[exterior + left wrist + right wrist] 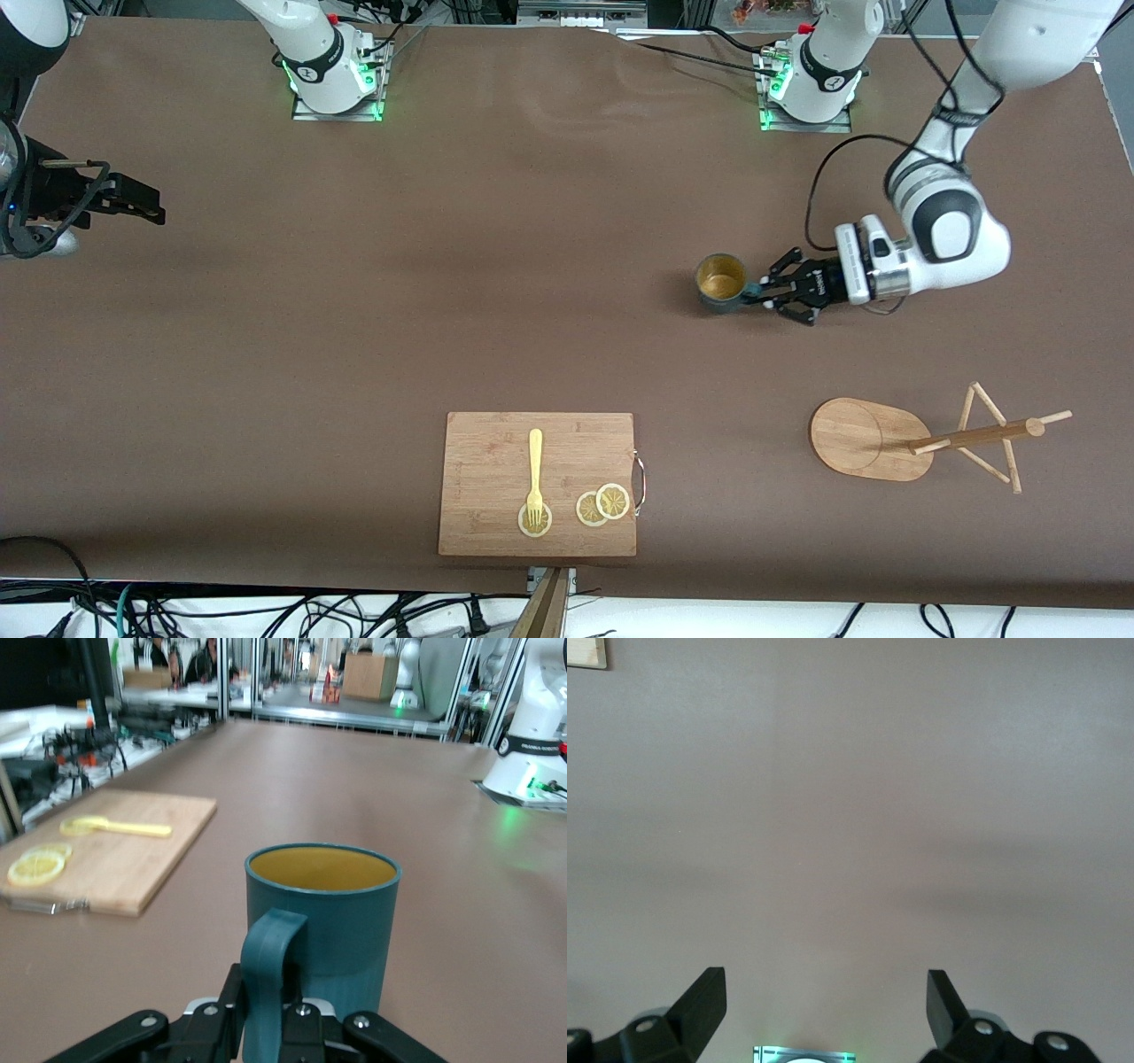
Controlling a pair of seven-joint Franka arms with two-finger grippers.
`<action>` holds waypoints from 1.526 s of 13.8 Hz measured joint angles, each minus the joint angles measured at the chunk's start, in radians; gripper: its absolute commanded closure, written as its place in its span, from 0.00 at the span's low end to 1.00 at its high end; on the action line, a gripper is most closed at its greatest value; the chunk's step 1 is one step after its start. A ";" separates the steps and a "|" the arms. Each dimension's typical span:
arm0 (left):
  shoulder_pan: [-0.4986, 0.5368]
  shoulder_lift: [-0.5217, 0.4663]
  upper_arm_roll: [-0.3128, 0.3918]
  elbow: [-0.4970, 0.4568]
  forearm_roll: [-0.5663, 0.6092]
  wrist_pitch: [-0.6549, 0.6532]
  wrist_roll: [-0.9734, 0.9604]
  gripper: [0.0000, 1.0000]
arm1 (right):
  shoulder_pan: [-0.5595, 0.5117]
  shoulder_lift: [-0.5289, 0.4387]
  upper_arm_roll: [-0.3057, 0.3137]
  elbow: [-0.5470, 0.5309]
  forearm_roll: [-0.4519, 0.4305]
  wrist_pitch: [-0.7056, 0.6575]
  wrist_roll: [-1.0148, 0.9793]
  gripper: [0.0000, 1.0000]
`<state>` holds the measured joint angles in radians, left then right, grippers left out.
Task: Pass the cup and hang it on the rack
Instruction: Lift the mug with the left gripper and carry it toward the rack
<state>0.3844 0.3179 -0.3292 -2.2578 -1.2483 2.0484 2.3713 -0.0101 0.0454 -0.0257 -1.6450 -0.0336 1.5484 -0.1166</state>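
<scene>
The dark teal cup (720,282) is upright in the air above the brown table toward the left arm's end, its yellowish inside showing. My left gripper (769,292) reaches in level beside it and is shut on the cup's small side handle (270,966). In the left wrist view the cup (337,912) fills the middle and the left gripper (270,1019) pinches the handle from both sides. The bamboo rack (873,439) is nearer the front camera than the cup, its pole and pegs (983,434) bare. My right gripper (146,206) waits open at the right arm's end; the right gripper (827,992) is over bare table.
A rectangular wooden cutting board (567,443) lies near the table's front edge, carrying a yellow fork (534,474) and lemon slices (602,505). The same board (133,859) shows in the left wrist view. The right arm's base (332,80) and the left arm's base (811,89) stand along the table's edge farthest from the front camera.
</scene>
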 measured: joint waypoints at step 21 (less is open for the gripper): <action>0.460 -0.084 0.041 -0.005 0.226 -0.467 -1.024 1.00 | 0.000 0.000 0.001 0.003 0.005 0.007 0.000 0.00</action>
<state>0.8444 0.2341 -0.2886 -2.2624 -1.0221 1.5813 1.3478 -0.0099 0.0457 -0.0249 -1.6416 -0.0283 1.5556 -0.1161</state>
